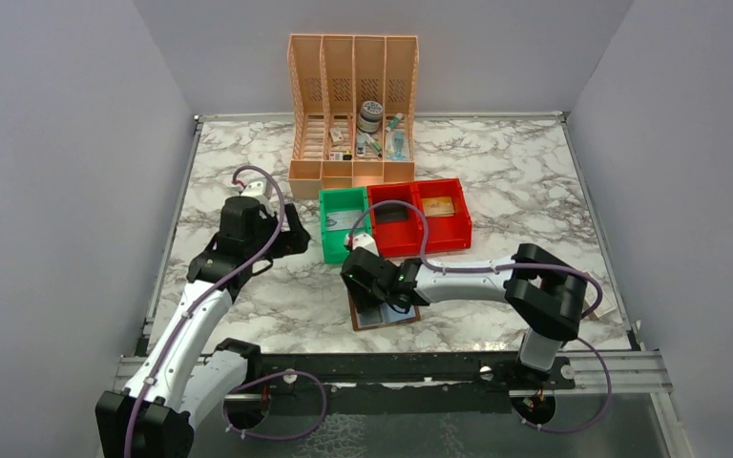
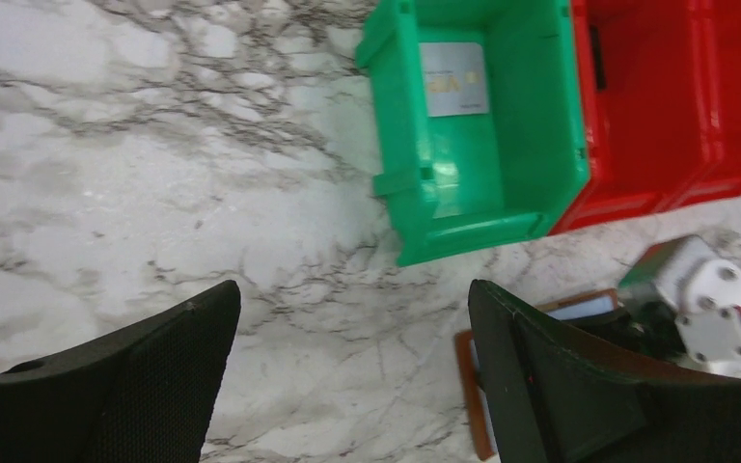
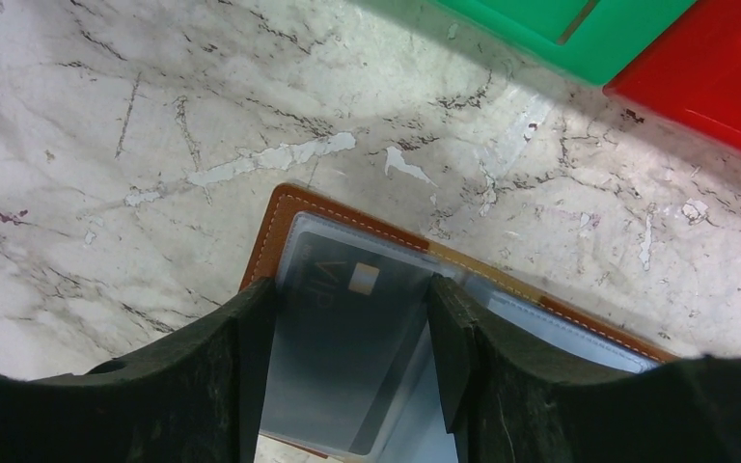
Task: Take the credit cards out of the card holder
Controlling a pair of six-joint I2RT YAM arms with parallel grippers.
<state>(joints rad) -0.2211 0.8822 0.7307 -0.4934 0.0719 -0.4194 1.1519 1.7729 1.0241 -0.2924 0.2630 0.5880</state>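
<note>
One pale card [image 2: 453, 79] already lies in the green bin [image 2: 400, 145] ahead of the spread, empty left tool [image 2: 352, 294], while the right tool [image 3: 349, 323], fingers parted, straddles a grey card [image 3: 338, 275] left in the open card holder [image 3: 285, 207] on the bench [image 3: 106, 116] directly beneath it

Green bin [image 1: 336, 253] touching red bin [image 1: 420, 246]; peach organiser [image 1: 353, 174] behind; marble table [image 1: 515, 172].

The card holder [image 3: 272, 230] looks stitched leather with glossy clear plastic sleeves [image 3: 550, 328]; the table [image 3: 154, 116], polished marble.
</note>
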